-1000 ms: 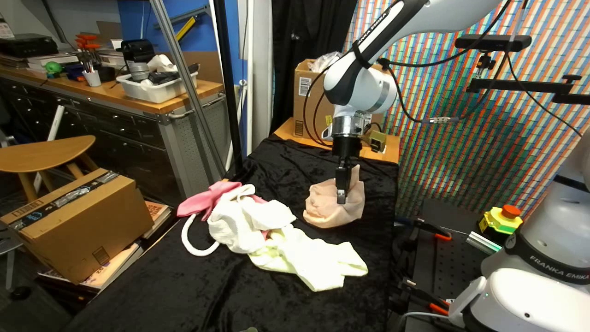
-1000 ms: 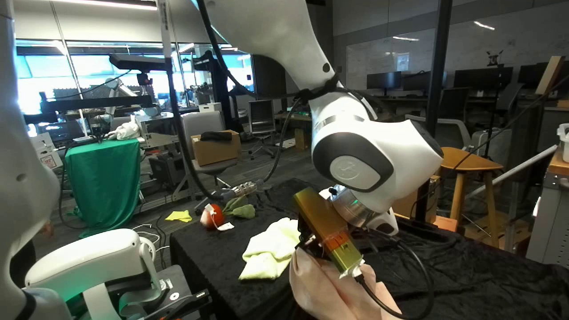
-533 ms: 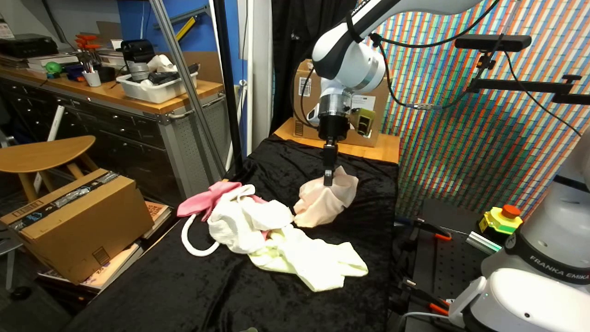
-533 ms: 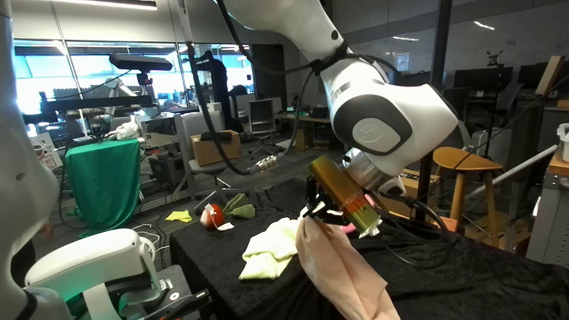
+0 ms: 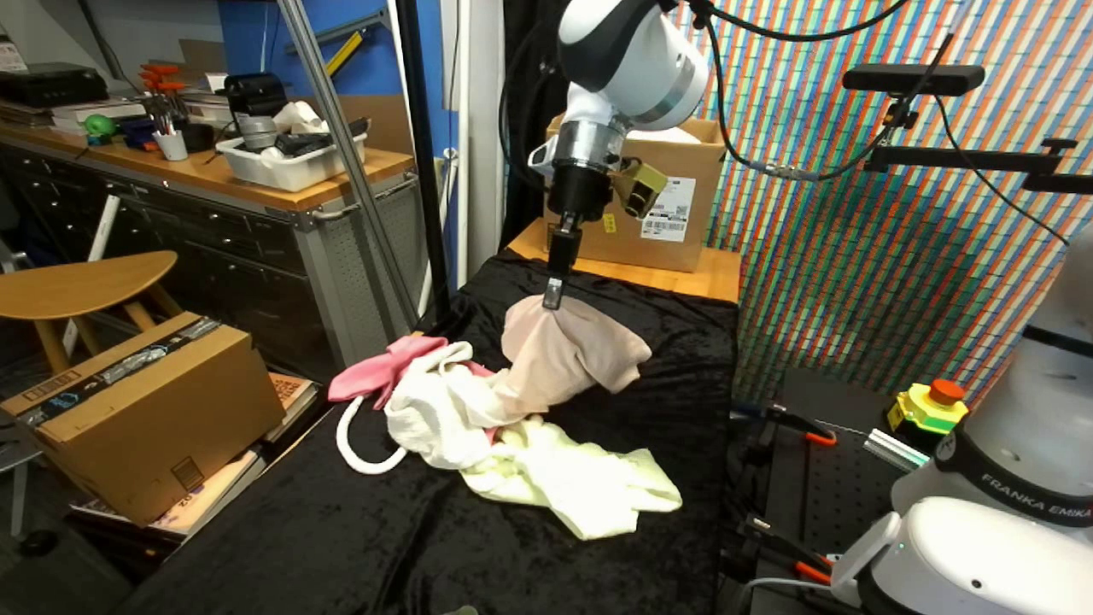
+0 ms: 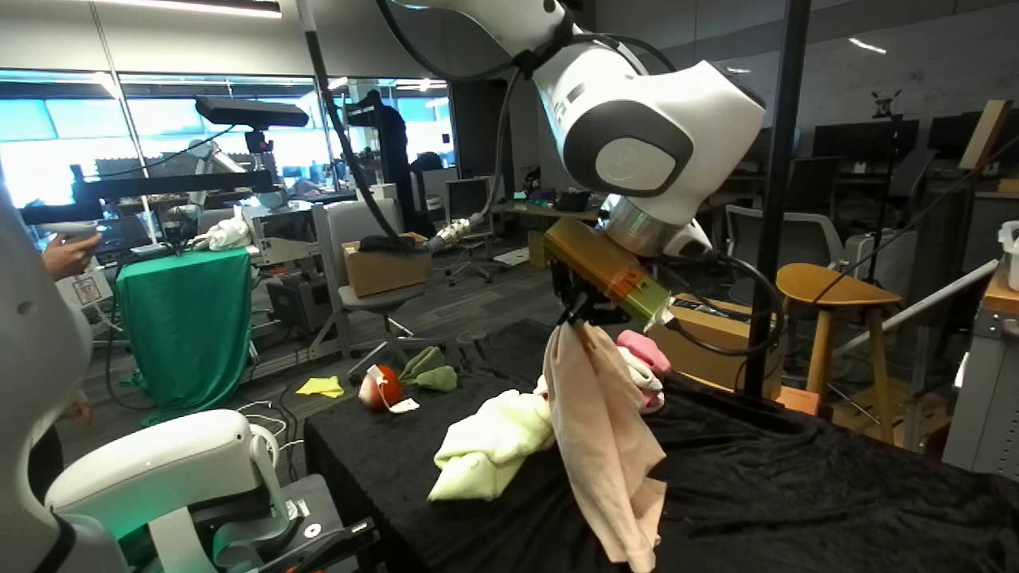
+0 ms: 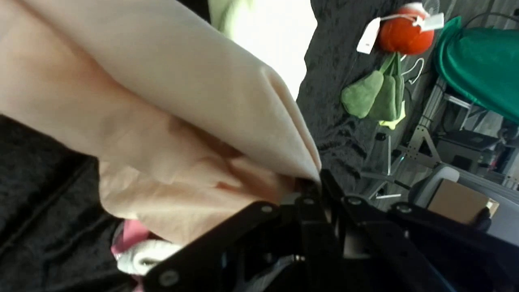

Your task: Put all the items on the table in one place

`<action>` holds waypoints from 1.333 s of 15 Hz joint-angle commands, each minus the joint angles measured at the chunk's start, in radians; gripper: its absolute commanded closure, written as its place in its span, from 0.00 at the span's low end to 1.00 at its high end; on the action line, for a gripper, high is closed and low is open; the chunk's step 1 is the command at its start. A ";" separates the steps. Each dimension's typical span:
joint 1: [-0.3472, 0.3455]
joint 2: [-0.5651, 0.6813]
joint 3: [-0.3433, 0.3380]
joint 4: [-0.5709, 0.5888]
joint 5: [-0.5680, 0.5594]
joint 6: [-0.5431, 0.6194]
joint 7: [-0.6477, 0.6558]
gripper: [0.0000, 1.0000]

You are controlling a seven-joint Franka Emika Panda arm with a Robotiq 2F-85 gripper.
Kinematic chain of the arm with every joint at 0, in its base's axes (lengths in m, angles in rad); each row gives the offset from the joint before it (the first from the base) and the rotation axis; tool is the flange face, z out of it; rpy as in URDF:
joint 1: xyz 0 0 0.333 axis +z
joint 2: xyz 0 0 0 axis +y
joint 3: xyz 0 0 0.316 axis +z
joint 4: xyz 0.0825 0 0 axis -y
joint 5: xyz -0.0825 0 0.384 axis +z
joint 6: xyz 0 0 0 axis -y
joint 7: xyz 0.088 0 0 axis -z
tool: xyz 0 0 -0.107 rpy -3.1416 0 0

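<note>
The gripper (image 5: pixel 553 297) is higher than before; in an exterior view, the peach cloth (image 5: pixel 572 348) now hides part of the white cloth (image 5: pixel 440 417).

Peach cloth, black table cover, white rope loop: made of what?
Peach cloth: thin-looking matte fabric, perhaps cotton; hangs in soft folds.
Black table cover: likely velvet; patchy sheen along its creases.
White rope loop: probably matte textile cord; smooth, rounded curve, weave unclear.

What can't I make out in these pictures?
Wrist view: peach cloth, one end cut off by the left edge.
Wrist view: any writing on the white tags, too small to read.
In an exterior view: pale yellow cloth, partly hidden by the peach cloth.
In an exterior view: greenish thing, cut off by the bottom edge.
</note>
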State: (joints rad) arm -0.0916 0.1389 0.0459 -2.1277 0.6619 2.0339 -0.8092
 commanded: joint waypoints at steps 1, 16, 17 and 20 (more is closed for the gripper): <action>0.041 -0.063 0.014 0.003 0.106 0.085 0.003 0.93; 0.161 -0.004 0.069 0.020 0.326 0.739 -0.045 0.92; 0.162 0.005 0.068 0.017 0.318 0.739 -0.039 0.92; 0.164 0.019 0.066 0.005 0.301 0.735 -0.035 0.65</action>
State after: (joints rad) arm 0.0652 0.1520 0.1086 -2.1188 0.9715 2.7415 -0.8336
